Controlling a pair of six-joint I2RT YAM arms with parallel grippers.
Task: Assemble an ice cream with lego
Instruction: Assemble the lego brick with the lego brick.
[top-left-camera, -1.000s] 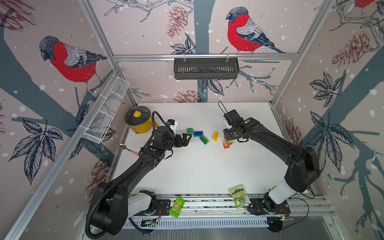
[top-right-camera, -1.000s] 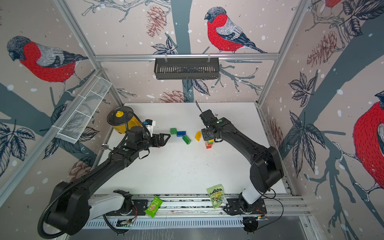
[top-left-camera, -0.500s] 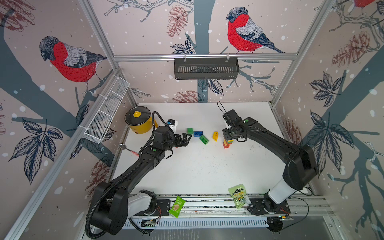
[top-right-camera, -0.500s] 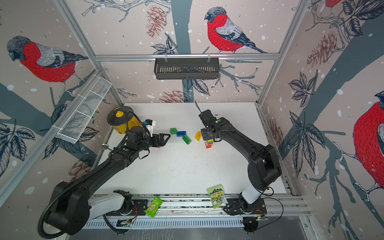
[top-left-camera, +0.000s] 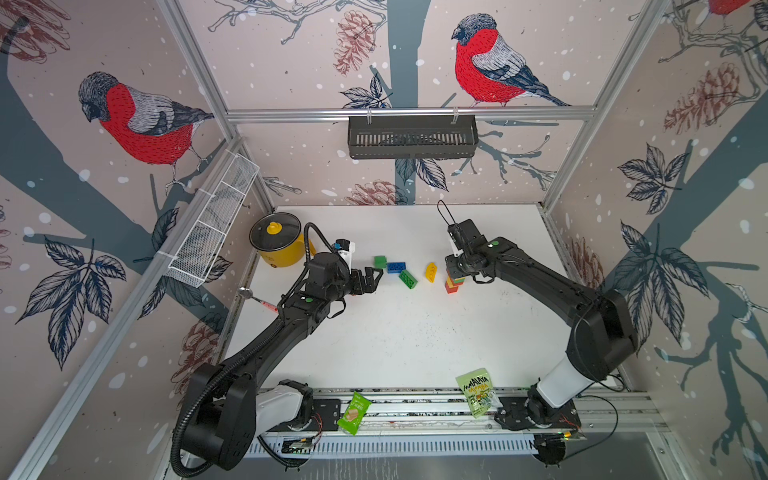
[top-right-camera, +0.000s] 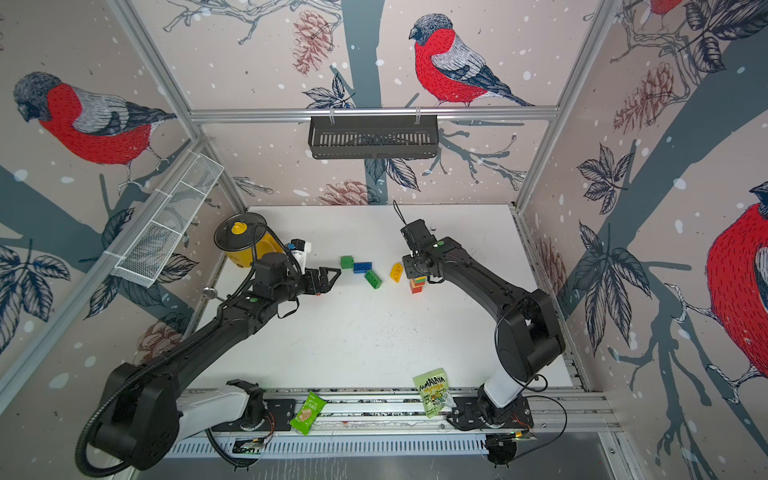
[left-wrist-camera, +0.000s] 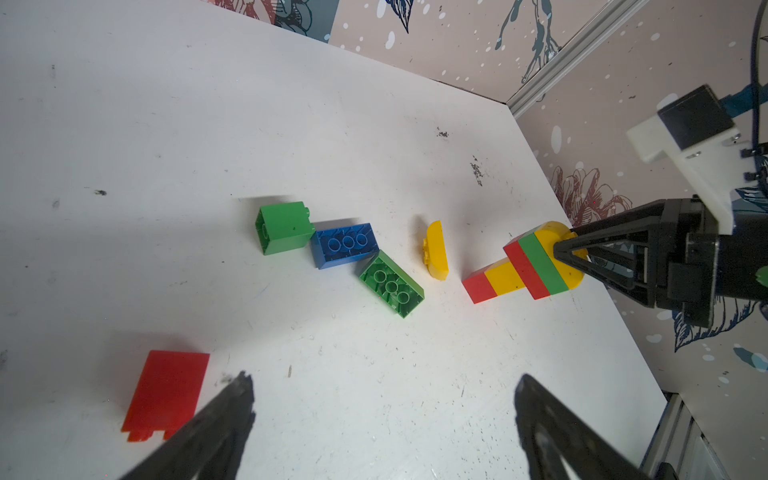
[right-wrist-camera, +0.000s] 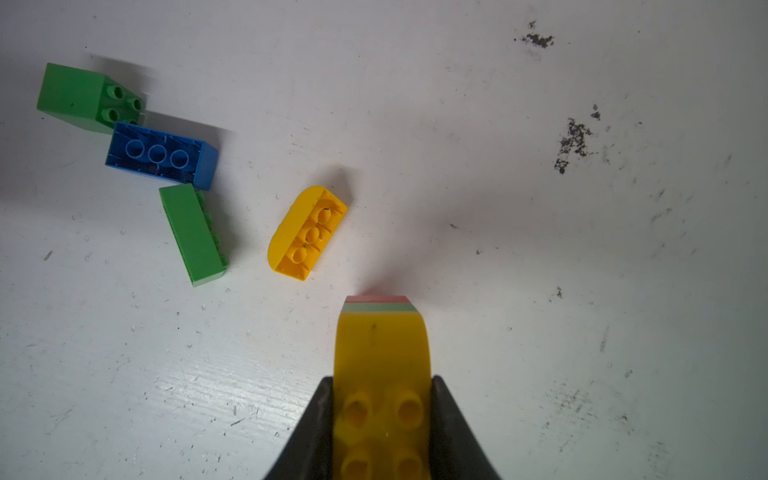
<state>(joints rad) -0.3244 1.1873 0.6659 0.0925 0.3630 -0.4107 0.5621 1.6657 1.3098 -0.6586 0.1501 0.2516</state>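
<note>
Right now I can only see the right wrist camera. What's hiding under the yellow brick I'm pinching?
Observer: Your yellow half-round brick tops a lego tower. Under it come green and red layers, then a narrower yellow and red stem that reaches down to the table.
Operator: Are any bricks hiding from me?
Observer: Yes, a loose red brick lies flat near the left end effector.
Operator: Is that one holding anything?
Observer: No, it is open and empty.
</note>
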